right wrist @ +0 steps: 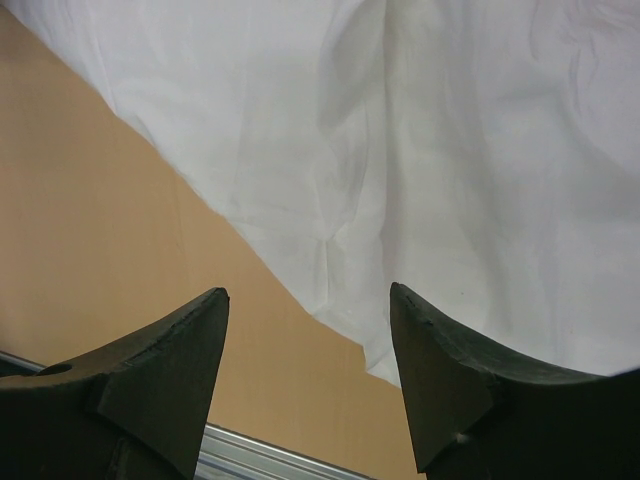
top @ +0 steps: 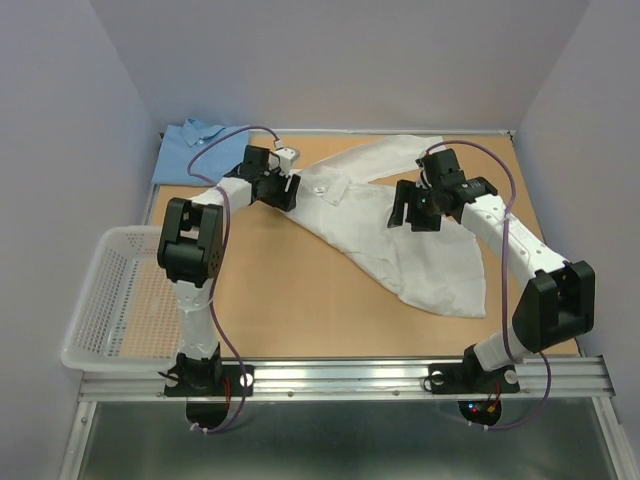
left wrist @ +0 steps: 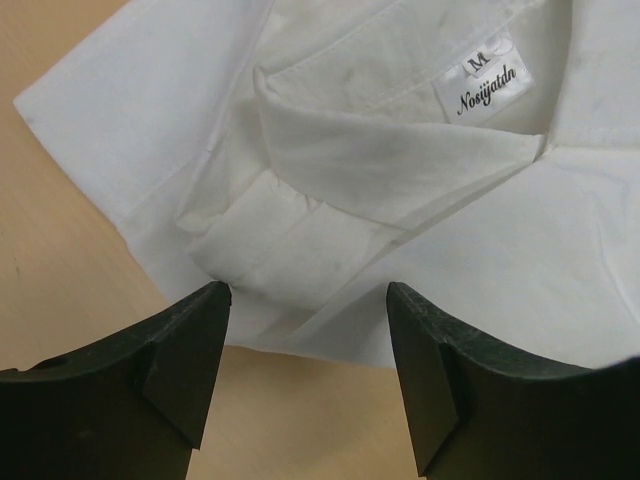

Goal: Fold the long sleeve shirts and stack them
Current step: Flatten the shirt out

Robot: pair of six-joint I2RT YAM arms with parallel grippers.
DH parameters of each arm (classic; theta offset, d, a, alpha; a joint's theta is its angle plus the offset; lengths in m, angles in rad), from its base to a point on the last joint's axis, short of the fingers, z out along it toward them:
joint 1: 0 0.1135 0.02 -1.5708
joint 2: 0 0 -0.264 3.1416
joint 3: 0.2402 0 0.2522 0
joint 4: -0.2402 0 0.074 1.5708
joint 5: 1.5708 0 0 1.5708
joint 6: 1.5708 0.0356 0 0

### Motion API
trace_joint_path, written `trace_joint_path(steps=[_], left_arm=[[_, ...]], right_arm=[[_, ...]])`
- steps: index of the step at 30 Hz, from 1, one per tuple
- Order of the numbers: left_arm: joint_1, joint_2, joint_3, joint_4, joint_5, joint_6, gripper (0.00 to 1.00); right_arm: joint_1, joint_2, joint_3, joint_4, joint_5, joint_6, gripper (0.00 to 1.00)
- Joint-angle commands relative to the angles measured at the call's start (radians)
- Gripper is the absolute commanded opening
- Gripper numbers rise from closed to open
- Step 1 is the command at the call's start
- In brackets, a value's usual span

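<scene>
The white shirt (top: pixel 400 235) lies spread out and rumpled, slanting across the right half of the wooden surface (top: pixel 290 290), while the light blue shirt (top: pixel 195 150) sits folded at the far left corner, well apart from it and beyond the white mesh basket (top: pixel 100 300). The left hand (left wrist: pixel 308 300) hangs over the white shirt's collar (left wrist: pixel 400 170) and its size label (left wrist: pixel 485 85) with jaws spread wide and nothing between them. The right hand (right wrist: pixel 308 300) is equally wide and empty above the shirt's slanting edge, though whether either hand's tips touch the cloth is hard to tell.
</scene>
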Motion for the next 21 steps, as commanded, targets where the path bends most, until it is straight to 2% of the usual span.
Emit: trace_joint_path(steps=[1,8,14,17,19,21], left_arm=[[0.002,0.002,0.038,-0.072,0.023,-0.017,0.73],[-0.021,-0.091,-0.072,-0.084,0.049,-0.075,0.71],[-0.036,-0.093,-0.120,-0.084,0.034,-0.089,0.69],[-0.041,-0.075,-0.120,-0.078,0.021,-0.097,0.63],[-0.047,-0.062,-0.108,-0.084,0.024,-0.098,0.46],[-0.051,-0.059,-0.103,-0.089,0.024,-0.103,0.17]], right_arm=[[0.000,-0.011,-0.012,0.037,0.002,0.000,0.71],[0.002,-0.013,-0.031,0.058,0.003,0.006,0.71],[0.000,-0.010,-0.041,0.078,-0.006,0.008,0.71],[0.000,-0.007,-0.051,0.086,-0.017,0.011,0.71],[0.000,-0.011,-0.058,0.091,-0.018,0.012,0.71],[0.000,-0.016,-0.063,0.097,-0.017,0.014,0.71]])
